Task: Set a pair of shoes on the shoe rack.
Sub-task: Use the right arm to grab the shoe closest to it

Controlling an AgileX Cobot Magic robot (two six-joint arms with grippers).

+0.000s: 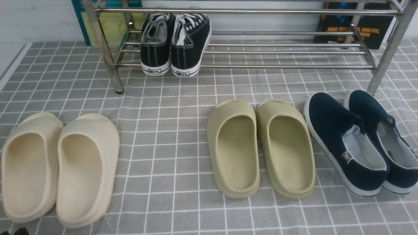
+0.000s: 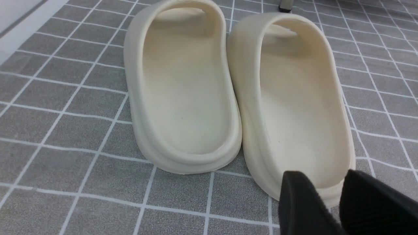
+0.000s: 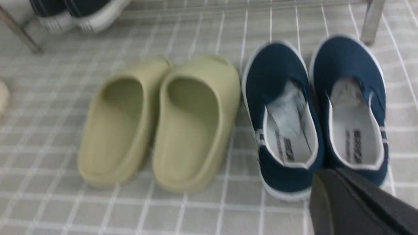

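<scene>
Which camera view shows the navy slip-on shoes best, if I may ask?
The right wrist view: both navy shoes show whole but for heel edges. The front view crops one's heel; the left wrist view shows neither.

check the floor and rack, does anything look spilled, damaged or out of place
Nothing looks spilled or damaged. The navy slip-on shoes are on the floor, not yet on the shoe rack, and slant compared with the straighter olive slides beside them.

We see the slip-on shoes (image 1: 346, 143) before the shoe rack (image 1: 248, 67), right of two pairs of slides (image 1: 233, 150). On the rack, we find sneakers (image 1: 187, 45).
</scene>
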